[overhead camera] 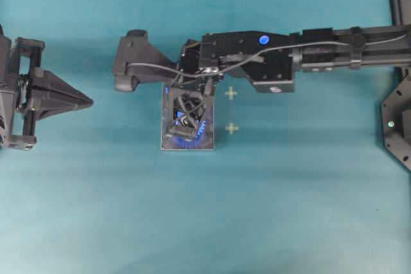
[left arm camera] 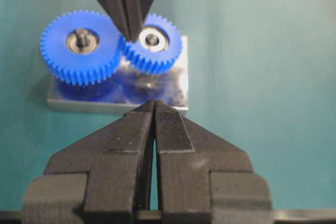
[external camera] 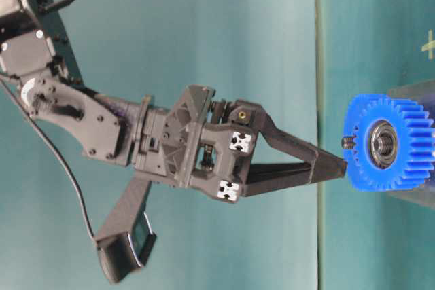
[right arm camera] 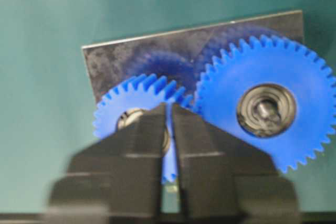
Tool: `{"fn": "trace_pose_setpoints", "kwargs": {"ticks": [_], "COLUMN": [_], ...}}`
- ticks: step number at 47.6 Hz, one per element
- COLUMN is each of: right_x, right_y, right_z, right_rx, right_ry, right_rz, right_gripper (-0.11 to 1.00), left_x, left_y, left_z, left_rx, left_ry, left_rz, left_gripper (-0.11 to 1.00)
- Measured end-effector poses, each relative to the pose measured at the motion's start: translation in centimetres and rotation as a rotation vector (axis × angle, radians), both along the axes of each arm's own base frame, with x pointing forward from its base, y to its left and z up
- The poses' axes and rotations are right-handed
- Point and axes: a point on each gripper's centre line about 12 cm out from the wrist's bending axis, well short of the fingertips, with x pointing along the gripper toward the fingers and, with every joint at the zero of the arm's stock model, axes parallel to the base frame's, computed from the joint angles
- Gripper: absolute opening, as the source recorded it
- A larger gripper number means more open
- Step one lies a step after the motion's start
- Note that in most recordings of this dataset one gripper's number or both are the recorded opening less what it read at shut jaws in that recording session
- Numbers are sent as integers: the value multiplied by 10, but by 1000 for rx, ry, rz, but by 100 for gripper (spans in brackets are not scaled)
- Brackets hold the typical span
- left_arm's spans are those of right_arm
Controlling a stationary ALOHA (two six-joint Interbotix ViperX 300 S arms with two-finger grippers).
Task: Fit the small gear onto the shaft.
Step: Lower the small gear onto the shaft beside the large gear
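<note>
1. The right gripper (right arm camera: 169, 109) is seen with its jaws clenched together; only a hairline slit is left between the two fingers (right arm camera: 142, 145), and nothing is grasped between them.
2. The small gear (left arm camera: 153, 43) is found directly under the right fingertips, lying tilted above the grey plate (left arm camera: 181, 72). In the left wrist view the tips come down on the gear's rim at its left side, just where its teeth meet those of the larger gear (left arm camera: 80, 45).
3. In the right wrist view the small gear (right arm camera: 137, 109) is partly hidden behind the fingers, its ringed hub showing just left of the tips, while the larger gear (right arm camera: 265, 111) lies to the right of them.
4. The shaft (left arm camera: 151, 39) is seen as a dark round end in the middle of the small gear's hub.
5. The left gripper (left arm camera: 154, 109) is likewise pressed closed and empty, its tips pointing at the near edge of the plate, apart from both gears.
</note>
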Motion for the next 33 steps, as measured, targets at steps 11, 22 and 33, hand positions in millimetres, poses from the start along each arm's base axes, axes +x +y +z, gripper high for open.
{"fn": "trace_pose_setpoints", "kwargs": {"ticks": [11,22,33], "right_x": [-1,-11,-31], "right_y": [0,-1,5], "right_z": [-10,-14,-18], "right_rx": [6,15,36], "right_ry": [45,71,110], "right_rz": [5,-25,-92], "right_gripper": [0,0,0], "left_x": [1,1,1], "left_y": [0,0,0], "left_z": [1,1,-1], "left_rx": [0,0,0], "left_ry": [-17,-17,-11], "left_rz": [0,0,0], "left_gripper": [0,0,0]}}
